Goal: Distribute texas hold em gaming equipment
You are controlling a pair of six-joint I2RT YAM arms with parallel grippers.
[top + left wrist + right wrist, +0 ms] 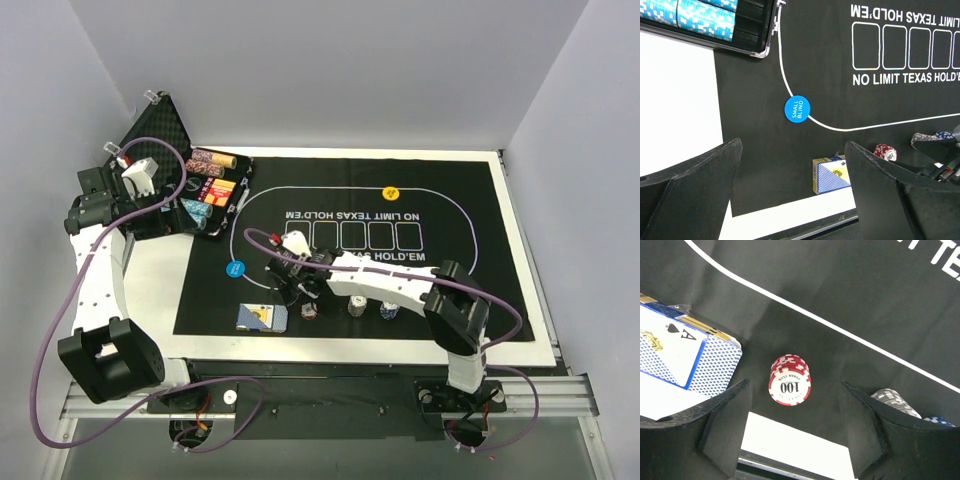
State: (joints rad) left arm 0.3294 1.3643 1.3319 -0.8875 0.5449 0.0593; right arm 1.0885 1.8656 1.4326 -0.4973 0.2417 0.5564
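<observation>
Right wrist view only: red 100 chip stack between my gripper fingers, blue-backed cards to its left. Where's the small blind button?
Observer: The round blue SMALL BLIND disc lies on the white oval line of the black felt mat, beyond the blue-backed card deck.
Operator: Any other button out?
Observer: A round yellow disc sits on the oval's far side.
Operator: And the left gripper?
Observer: The left gripper hangs open near the black foam-lined case, holding nothing.
</observation>
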